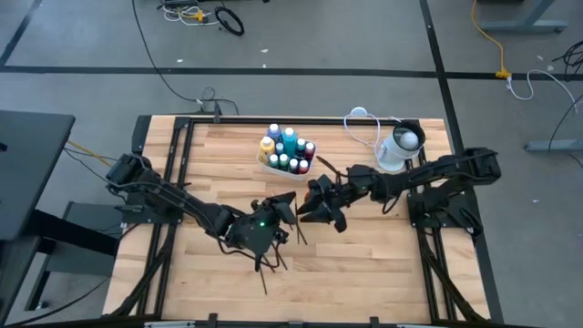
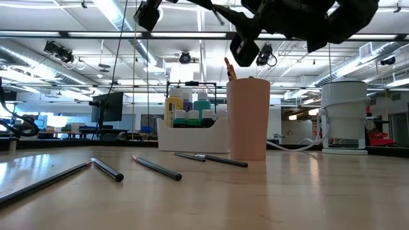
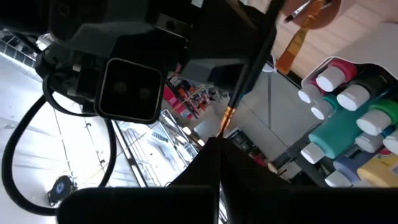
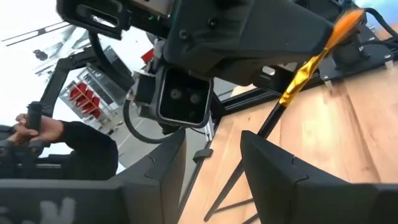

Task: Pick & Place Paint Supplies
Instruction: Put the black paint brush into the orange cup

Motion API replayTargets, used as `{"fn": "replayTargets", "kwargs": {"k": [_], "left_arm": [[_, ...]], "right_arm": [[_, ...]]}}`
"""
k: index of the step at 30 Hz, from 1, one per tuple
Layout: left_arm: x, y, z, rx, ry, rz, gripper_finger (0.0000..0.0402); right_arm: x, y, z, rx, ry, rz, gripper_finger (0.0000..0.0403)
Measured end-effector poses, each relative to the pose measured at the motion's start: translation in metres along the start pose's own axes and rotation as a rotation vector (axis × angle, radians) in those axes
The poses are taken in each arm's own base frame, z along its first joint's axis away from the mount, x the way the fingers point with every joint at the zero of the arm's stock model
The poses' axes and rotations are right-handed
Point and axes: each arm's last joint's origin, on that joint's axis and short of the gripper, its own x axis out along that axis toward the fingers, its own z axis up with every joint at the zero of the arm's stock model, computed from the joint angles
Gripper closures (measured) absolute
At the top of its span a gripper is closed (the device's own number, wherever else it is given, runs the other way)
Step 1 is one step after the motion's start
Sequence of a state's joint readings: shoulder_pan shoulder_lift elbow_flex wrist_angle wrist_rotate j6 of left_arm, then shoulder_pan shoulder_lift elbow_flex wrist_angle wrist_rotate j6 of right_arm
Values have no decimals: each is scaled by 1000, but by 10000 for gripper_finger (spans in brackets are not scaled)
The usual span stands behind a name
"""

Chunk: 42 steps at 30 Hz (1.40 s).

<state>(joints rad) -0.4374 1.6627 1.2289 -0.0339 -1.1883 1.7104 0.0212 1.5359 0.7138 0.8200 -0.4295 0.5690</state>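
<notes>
My left gripper sits at the centre of the high view, fingers pressed together on a thin dark-handled brush with a copper ferrule. My right gripper faces it from just beside, fingers spread, and an orange-tipped brush runs slantwise past them in its wrist view — whether it touches either finger I cannot tell.

Above the two grippers in the high view, a white caddy holds the white-capped bottles — blue, teal, yellow. In the low view a pink cup stands mid-frame just right of the caddy, brush handles poking over its rim. Loose brushes lie flat on the table in the lower left of that view, apart from one another. At the upper right of the high view stands a white-and-grey round container with a cable.

The table is pale wood planking in a black frame, on a grey floor with trailing cables. Beyond it lies an open workshop with ceiling lights and shelving; a person's hand on a handle shows at the left edge of the right wrist view
</notes>
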Motion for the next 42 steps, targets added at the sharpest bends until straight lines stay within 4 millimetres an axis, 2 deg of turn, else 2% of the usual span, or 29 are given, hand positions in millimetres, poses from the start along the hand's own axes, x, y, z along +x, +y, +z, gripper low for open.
{"fn": "replayTargets", "kwargs": {"k": [7, 19, 30, 36, 42], "left_arm": [[-2, 0, 1, 0, 12, 1, 400], [-21, 1, 8, -9, -31, 30, 399], [-4, -6, 3, -2, 6, -10, 399], [-3, -9, 4, 0, -10, -14, 399], [-4, -9, 4, 2, 1, -14, 400]], "right_arm": [[-2, -3, 2, -1, 6, -5, 245], [-13, -11, 7, -9, 60, -71, 245], [-13, -9, 9, -47, 44, -49, 245], [-14, -15, 9, -82, 19, -152, 245], [-16, -13, 10, -61, 56, -75, 245]]}}
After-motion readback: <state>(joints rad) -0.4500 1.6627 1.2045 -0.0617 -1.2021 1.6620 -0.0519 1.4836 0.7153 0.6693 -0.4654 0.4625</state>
